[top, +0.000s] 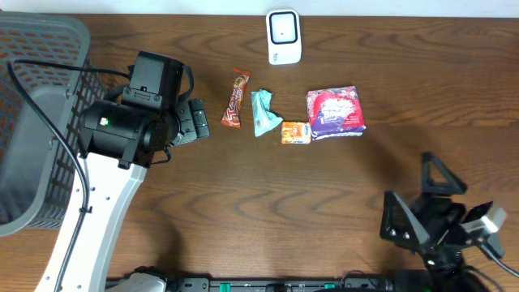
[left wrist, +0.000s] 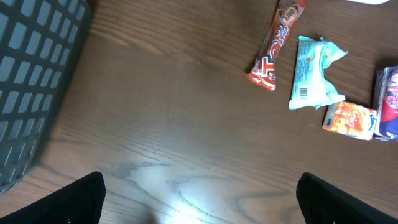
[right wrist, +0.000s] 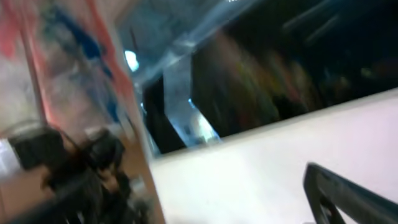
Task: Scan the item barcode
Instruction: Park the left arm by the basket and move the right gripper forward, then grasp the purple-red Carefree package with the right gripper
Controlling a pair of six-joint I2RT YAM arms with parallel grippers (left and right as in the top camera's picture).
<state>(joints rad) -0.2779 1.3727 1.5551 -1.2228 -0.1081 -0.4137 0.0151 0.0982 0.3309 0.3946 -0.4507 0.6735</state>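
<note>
Several snack items lie in a row on the table: a red candy bar (top: 236, 98), a teal packet (top: 263, 113), a small orange packet (top: 296, 132) and a purple bag (top: 335, 112). A white barcode scanner (top: 284, 36) stands behind them at the far edge. My left gripper (top: 195, 122) hovers open just left of the candy bar, holding nothing. Its wrist view shows the candy bar (left wrist: 275, 45), the teal packet (left wrist: 313, 73) with its barcode facing up, and the orange packet (left wrist: 350, 119). My right gripper (top: 418, 199) is open and empty near the front right corner.
A grey mesh basket (top: 49, 28) fills the left edge of the table, its wall (left wrist: 31, 81) close to my left arm. The right wrist view is blurred and looks off the table; only one dark finger (right wrist: 348, 196) shows.
</note>
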